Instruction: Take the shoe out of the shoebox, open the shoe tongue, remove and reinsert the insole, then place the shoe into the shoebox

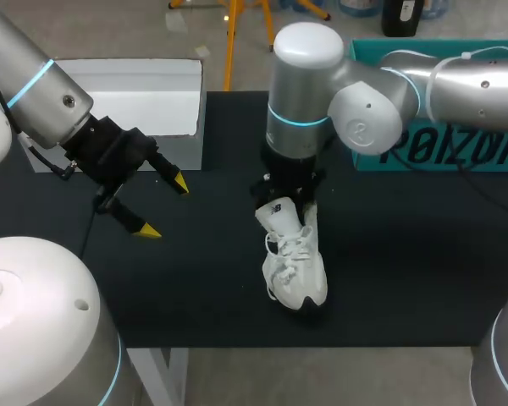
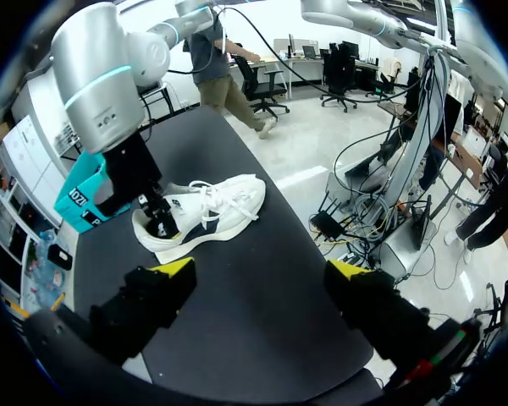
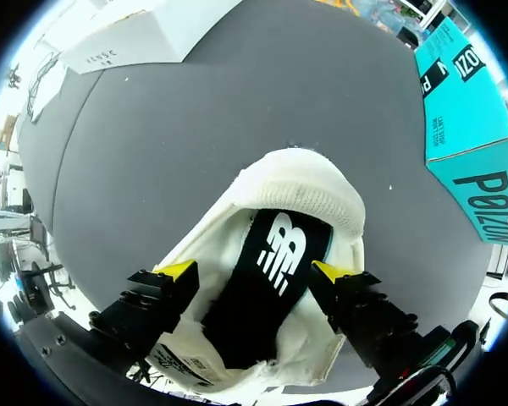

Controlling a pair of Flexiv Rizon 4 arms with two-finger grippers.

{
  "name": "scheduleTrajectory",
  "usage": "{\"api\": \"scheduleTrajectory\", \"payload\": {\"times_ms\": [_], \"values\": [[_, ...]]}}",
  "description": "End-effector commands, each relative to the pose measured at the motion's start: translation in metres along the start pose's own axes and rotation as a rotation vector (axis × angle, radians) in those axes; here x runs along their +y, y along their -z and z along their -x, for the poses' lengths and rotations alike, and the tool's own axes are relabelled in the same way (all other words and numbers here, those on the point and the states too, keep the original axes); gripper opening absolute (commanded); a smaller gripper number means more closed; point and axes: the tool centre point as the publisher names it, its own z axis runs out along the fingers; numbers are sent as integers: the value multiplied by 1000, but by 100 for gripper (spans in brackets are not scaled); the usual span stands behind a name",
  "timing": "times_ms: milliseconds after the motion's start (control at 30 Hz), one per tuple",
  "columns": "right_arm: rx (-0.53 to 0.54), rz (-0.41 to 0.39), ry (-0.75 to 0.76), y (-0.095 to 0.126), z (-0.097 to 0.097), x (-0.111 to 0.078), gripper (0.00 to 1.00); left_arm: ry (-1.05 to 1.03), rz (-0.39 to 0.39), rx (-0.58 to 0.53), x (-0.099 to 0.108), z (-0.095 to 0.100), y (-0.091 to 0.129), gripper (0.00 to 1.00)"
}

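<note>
A white lace-up shoe (image 1: 297, 258) lies on the black table (image 1: 406, 279) near the middle, toe toward the front edge. My right gripper (image 1: 289, 194) hangs over its heel. In the right wrist view this gripper (image 3: 253, 271) is open, its yellow tips on either side of the shoe's collar (image 3: 300, 182). Between them a black insole (image 3: 267, 279) sits in the shoe's opening. My left gripper (image 1: 163, 206) is open and empty, well left of the shoe. Its wrist view shows the shoe (image 2: 220, 207) ahead of its tips (image 2: 260, 269). The white shoebox (image 1: 144, 106) stands open at the back left.
A teal box (image 1: 444, 144) stands at the back right, under my right arm; it shows again beside the shoe (image 3: 466, 118). The white shoebox (image 3: 127, 38) lies beyond the shoe in the right wrist view. Bare black table surrounds the shoe.
</note>
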Motion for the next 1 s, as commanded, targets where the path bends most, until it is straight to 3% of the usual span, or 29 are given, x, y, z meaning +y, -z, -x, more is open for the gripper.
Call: {"api": "scheduleTrajectory", "payload": {"times_ms": [33,267,467,500,533,567,600,800,1000], "values": [[-20,46,-4,21,3,-7,100,1,5,3,0,1,0,100],[-35,172,4,55,10,-2,100,1,5,3,0,1,0,100],[-52,232,21,88,5,-6,100,1,5,3,0,1,0,100],[-56,235,21,92,4,-10,89,1,5,3,0,1,0,100],[-55,236,23,95,3,-14,45,1,5,3,0,1,0,100],[-46,240,19,98,3,-20,12,1,5,3,0,1,0,100],[-44,239,18,100,2,-26,0,1,5,3,0,1,0,100],[-19,165,35,88,-4,-50,0,1,5,3,0,1,0,100],[18,113,21,63,-6,-53,0,1,5,3,0,1,0,100]]}}
